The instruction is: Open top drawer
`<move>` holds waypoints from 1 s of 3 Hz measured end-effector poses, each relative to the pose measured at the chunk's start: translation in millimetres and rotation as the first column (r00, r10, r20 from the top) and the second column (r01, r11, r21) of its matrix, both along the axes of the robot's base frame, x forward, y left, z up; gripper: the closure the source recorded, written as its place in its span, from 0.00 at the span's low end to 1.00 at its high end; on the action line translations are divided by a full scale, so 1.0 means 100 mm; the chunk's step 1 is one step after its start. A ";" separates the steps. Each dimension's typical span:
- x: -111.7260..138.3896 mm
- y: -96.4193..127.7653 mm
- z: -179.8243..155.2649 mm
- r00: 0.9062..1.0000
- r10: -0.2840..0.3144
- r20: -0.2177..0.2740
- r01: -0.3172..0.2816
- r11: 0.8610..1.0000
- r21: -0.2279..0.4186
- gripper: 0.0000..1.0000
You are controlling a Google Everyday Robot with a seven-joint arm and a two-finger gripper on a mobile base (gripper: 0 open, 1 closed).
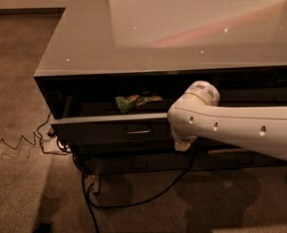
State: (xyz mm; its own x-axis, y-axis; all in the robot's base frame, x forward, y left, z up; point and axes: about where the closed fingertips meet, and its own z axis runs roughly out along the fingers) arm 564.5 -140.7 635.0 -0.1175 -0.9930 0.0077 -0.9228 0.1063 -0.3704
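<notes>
The top drawer of the dark cabinet stands partly pulled out, its flat front forward of the cabinet face. A small metal pull sits at the centre of that front. Inside lies a green packet. My white arm reaches in from the right. Its gripper points down just right of the pull, in front of the drawer front, and is mostly hidden behind the wrist.
The cabinet has a glossy grey top and lower drawers beneath. A black cable loops across the carpet in front. A thin wire zigzags on the floor at the left.
</notes>
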 end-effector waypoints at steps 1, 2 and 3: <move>-0.06 -0.04 0.03 1.000 -0.006 0.002 0.006 1.000 -0.005 0.65; -0.06 -0.04 0.09 1.000 -0.006 0.002 0.006 1.000 -0.005 0.88; -0.07 -0.05 0.14 1.000 -0.009 0.003 0.009 1.000 -0.004 1.00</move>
